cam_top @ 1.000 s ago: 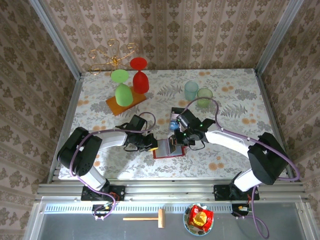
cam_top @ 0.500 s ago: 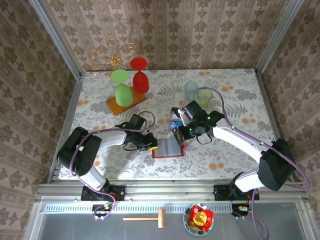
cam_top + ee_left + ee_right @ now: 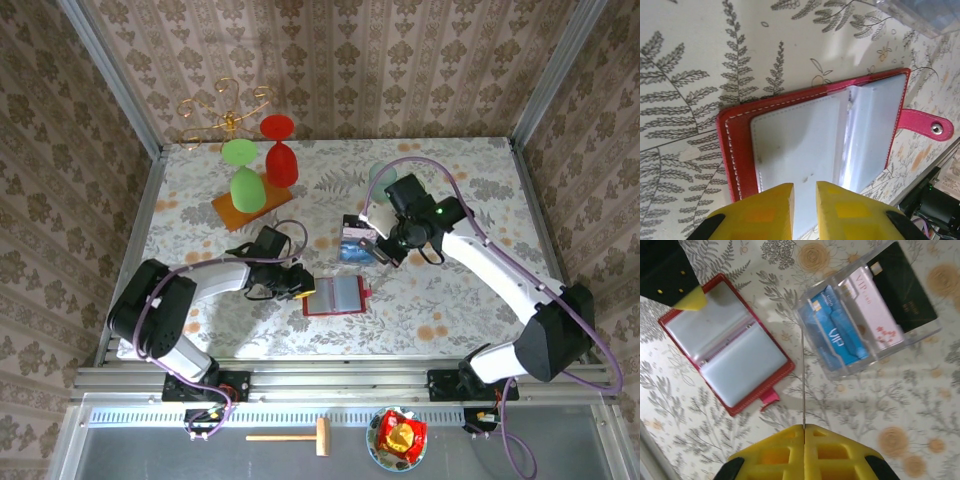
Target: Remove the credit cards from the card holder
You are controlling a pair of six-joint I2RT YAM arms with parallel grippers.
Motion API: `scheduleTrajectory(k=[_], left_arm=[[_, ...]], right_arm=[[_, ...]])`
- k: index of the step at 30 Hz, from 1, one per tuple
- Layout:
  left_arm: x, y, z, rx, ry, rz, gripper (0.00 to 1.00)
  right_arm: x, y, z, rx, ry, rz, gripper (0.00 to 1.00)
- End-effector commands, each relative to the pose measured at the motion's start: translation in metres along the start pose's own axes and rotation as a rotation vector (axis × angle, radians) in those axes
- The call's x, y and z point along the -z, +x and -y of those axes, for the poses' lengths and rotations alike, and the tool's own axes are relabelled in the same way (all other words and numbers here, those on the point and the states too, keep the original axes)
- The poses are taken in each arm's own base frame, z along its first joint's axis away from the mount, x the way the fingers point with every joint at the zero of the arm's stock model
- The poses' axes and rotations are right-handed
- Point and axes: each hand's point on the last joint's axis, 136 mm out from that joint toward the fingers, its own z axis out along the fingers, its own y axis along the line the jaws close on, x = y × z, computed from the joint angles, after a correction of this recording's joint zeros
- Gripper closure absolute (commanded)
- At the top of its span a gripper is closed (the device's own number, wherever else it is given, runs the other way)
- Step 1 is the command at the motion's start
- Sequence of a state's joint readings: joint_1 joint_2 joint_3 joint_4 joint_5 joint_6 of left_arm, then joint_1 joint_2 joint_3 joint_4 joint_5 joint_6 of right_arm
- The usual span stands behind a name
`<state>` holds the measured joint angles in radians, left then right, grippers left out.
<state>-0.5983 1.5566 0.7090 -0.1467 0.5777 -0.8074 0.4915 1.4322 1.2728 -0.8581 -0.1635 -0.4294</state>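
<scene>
Floral-clothed table [image 3: 470, 290] bears the open red card holder [image 3: 337, 296] with greyish clear pockets. The left gripper [image 3: 804, 187] is parted just over its 9 o'clock edge. At 1 o'clock, the right gripper [image 3: 804, 429] clamps an edge-on card [image 3: 803, 385] beside a clear tray [image 3: 885, 356] of blue, pink and black credit cards [image 3: 862, 310].

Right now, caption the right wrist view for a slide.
Right gripper grips a thin card edge-on; red folding card holder lies open.

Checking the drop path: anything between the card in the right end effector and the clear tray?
Nothing visible: the card in the right end effector hangs edge-on by a corner of the clear tray.
</scene>
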Motion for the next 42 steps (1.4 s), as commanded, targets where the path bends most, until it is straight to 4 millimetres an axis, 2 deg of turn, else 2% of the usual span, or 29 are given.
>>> scheduleTrajectory(k=[1, 7, 17, 24, 34, 42], left_arm=[[0.009, -0.002, 0.003, -0.011, -0.003, 0.020, 0.80], [0.014, 0.001, 0.000, -0.008, -0.010, 0.037, 0.79], [0.022, 0.003, -0.011, 0.022, -0.022, 0.065, 0.78], [0.025, 0.002, -0.018, 0.046, -0.033, 0.074, 0.78], [0.031, -0.001, -0.021, 0.069, -0.039, 0.096, 0.77], [0.033, 0.001, -0.024, 0.081, -0.047, 0.096, 0.78]], right_arm=[[0.004, -0.003, 0.006, 0.160, -0.014, -0.032, 1.00], [-0.003, -0.022, 0.027, 0.250, -0.027, -0.065, 1.00], [-0.041, -0.038, 0.058, 0.356, -0.082, -0.209, 1.00], [-0.064, -0.050, 0.079, 0.374, -0.106, -0.237, 1.00], [-0.086, -0.049, 0.097, 0.374, -0.147, -0.275, 1.00], [-0.103, -0.037, 0.095, 0.356, -0.222, -0.308, 1.00]])
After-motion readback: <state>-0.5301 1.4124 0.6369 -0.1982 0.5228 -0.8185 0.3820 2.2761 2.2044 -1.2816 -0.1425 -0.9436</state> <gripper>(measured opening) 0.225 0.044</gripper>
